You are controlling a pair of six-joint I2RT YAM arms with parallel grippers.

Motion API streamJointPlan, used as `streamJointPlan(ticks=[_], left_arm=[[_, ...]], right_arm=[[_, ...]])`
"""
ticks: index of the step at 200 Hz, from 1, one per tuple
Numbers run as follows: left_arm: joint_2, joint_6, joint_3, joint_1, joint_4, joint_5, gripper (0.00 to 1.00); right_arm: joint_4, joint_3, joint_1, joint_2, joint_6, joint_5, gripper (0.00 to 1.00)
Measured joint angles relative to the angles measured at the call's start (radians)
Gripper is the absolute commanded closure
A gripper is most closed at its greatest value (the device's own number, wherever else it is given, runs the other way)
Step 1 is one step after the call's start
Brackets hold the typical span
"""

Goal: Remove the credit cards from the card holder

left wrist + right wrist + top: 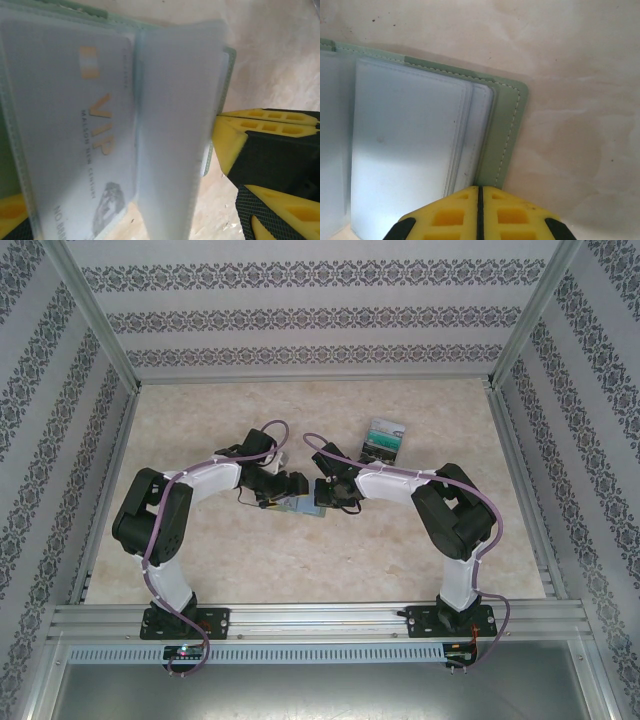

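The grey-green card holder [300,504] lies open on the table between both arms. Its clear sleeves [175,125] fan up, and one sleeve holds a pale VIP card [85,125]. My left gripper [135,212] stands open, one yellow finger [10,210] at the holder's left and the other [280,207] at its right, with a raised sleeve between them. My right gripper [480,189] is shut, its tips resting on the edge of the green cover [506,130]; its yellow fingers [265,119] also reach in from the right. Green-teal credit cards [383,438] lie stacked on the table behind.
The marbled beige tabletop [200,560] is ringed by an aluminium frame [300,618] and patterned walls. Both arms [160,520] [450,515] bend inward toward the middle. There is open tabletop to the left, right and front of the holder.
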Motion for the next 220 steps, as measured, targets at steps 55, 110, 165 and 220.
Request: streamJointPlan(ticks=[55, 110, 165, 220], left_arm=[[0.0, 0.0, 0.0, 0.0, 0.002, 0.005, 0.15], [-0.006, 0.008, 0.002, 0.0, -0.023, -0.06, 0.12], [-0.021, 0.016, 0.011, 0.0, -0.072, -0.2, 0.13], [-0.042, 0.016, 0.011, 0.0, -0.062, -0.183, 0.15]], right_arm=[[0.0, 0.0, 0.0, 0.0, 0.0, 0.0, 1.0], [0.0, 0.0, 0.0, 0.0, 0.0, 0.0, 1.0], [0.0, 0.0, 0.0, 0.0, 0.0, 0.0, 1.0], [0.0, 0.0, 0.0, 0.0, 0.001, 0.0, 1.0]])
